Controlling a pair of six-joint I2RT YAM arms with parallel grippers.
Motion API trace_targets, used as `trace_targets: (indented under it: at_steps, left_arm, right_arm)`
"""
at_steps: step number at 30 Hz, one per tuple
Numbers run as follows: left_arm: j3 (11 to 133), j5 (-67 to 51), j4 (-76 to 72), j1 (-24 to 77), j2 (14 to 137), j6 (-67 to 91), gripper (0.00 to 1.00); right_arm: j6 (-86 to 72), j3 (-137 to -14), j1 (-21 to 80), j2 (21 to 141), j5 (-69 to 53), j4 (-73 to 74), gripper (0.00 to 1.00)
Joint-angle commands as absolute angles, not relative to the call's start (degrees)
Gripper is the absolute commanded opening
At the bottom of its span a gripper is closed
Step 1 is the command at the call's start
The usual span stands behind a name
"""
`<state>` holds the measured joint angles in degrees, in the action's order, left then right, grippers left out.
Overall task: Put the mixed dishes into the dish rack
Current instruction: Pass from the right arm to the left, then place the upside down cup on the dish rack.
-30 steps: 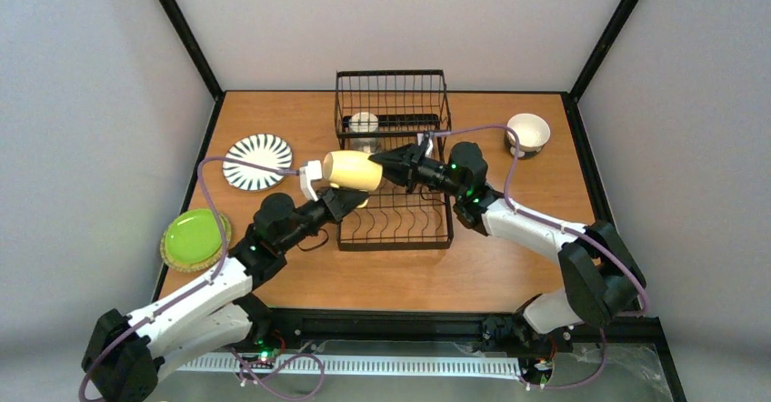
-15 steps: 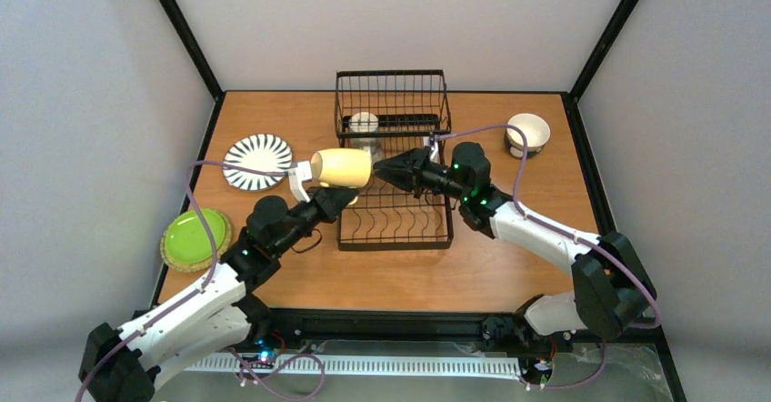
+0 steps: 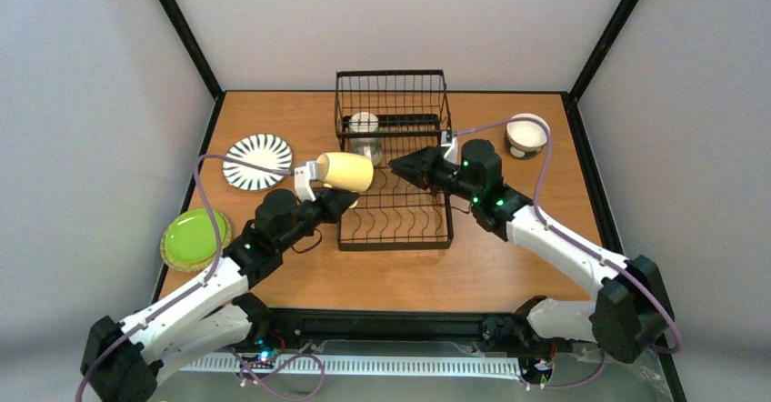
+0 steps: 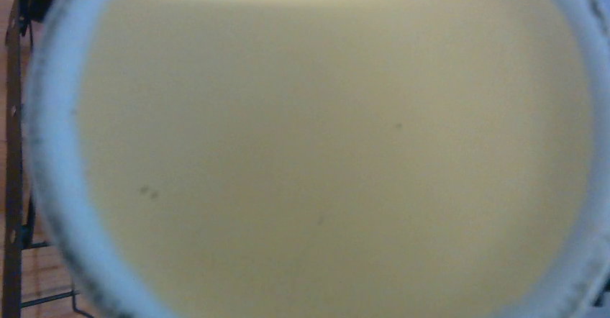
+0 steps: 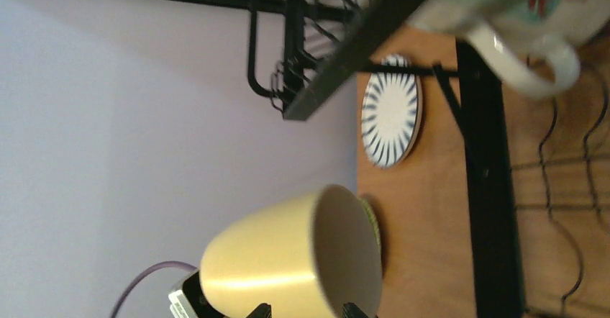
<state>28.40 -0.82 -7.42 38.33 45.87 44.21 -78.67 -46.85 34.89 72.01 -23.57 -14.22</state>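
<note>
Left gripper [image 3: 314, 184] clamped on yellow mug [image 3: 347, 172]. Mug held sideways in air over left edge of dish rack [image 3: 396, 225], mouth toward right gripper [image 3: 406, 163]. Right gripper fingers parted, empty, above rack, apart from mug.

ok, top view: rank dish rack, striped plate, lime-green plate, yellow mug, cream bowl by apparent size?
1. dish rack
2. striped plate and lime-green plate, too alike to split
3. yellow mug, held up nearer the camera, so its place above the bowl is unsure
4. cream bowl
</note>
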Motion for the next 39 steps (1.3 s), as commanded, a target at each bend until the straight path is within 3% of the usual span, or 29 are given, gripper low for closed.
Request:
trace_targets:
  at_steps: [1,10,23,39]
  left_arm:
    - [33.51,-0.12,-6.89,38.24,48.89,40.92,0.0]
    - [38.36,7.04,-2.79,41.85,58.12,40.5,0.0]
    - [49.15,21.92,2.92,50.62,76.23,42.89,0.0]
    - [65.67,29.19,9.37,54.99,95.88,41.64,0.0]
  right_arm:
    - [-65.42,-52.35,34.45,68.58,-11.8,-1.69,0.56]
    - [-53.64,-55.63,34.43,69.05,4.24,7.4,0.56]
    - [-45.79,-57.07,34.36,73.11,18.45,5.71,0.56]
    - [-37.25,-61.68,33.55,71.01,32.01,4.26,0.56]
